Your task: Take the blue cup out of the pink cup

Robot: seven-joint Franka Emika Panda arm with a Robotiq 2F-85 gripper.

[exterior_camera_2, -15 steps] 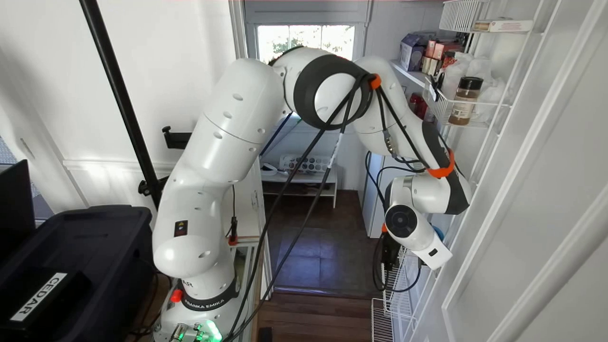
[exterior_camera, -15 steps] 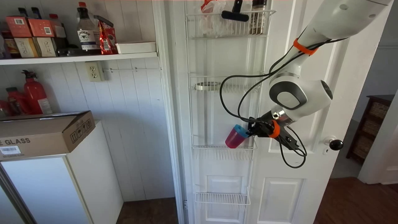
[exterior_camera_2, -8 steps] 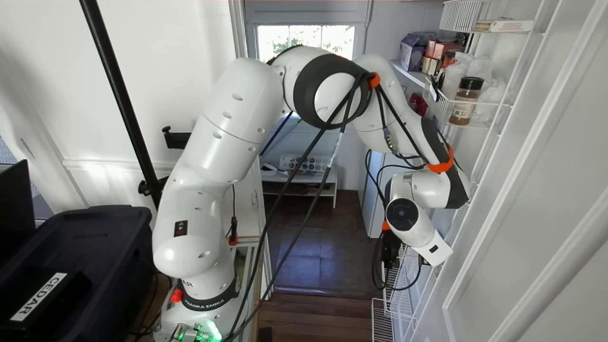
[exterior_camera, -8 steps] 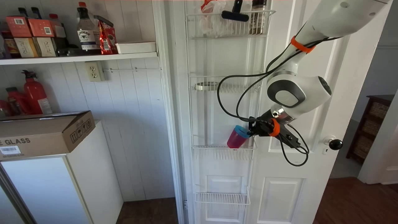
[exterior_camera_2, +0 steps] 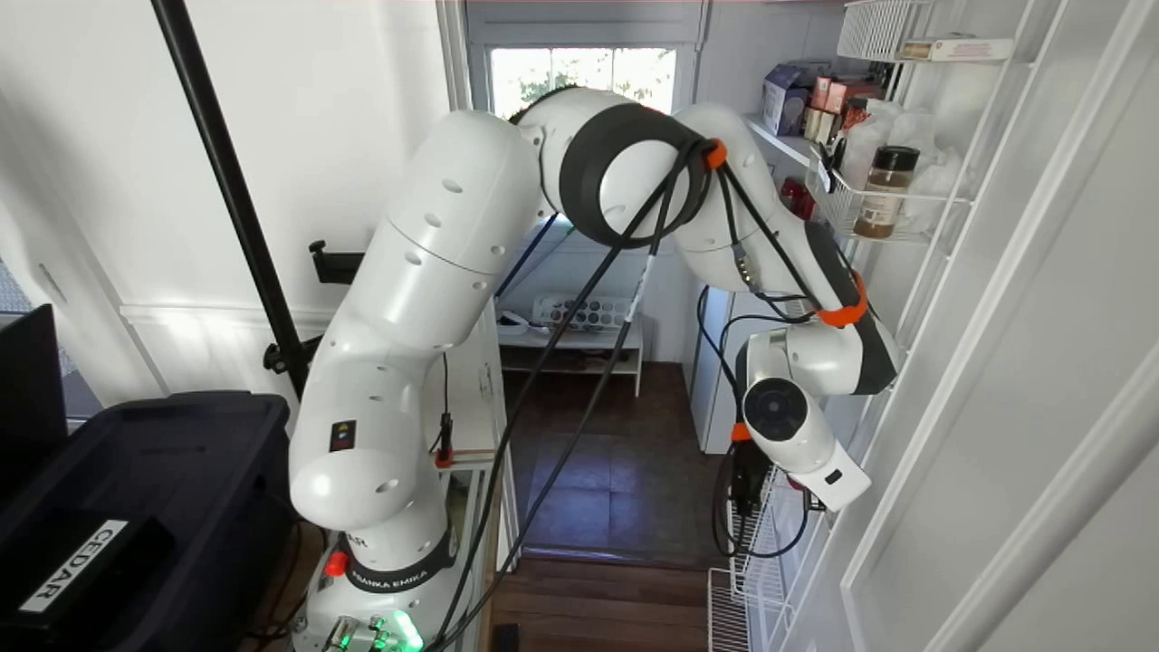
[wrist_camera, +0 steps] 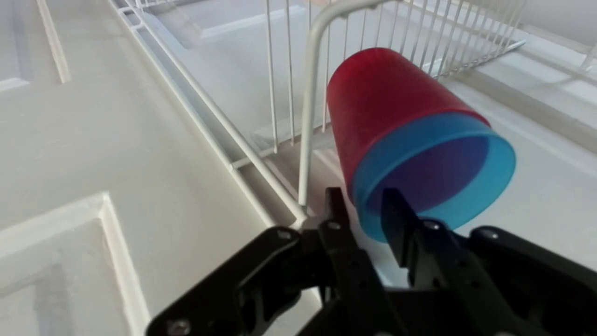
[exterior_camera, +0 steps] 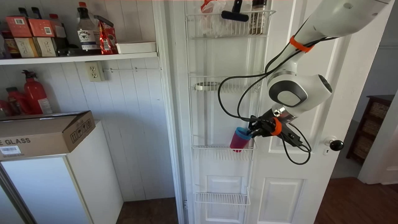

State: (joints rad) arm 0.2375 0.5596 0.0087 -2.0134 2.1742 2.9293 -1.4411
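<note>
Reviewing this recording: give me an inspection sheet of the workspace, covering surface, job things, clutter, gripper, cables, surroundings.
Surface: wire rack on the door.
Job things: blue cup nested in the pink cup, both tilted, blue rim showing; not yet separated.
Clutter: bag, jar and ring on the rack.
Gripper: at the cups' rims, one finger across the blue cup's mouth in the wrist view; firmness of grip cannot be told.
Cables: black, looping near the gripper.
Surroundings: window, laden wall shelf, carton.

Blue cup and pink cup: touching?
Touching. The wrist view shows the blue cup nested inside the pink cup, whose rim meets the blue wall with no visible gap.
</note>
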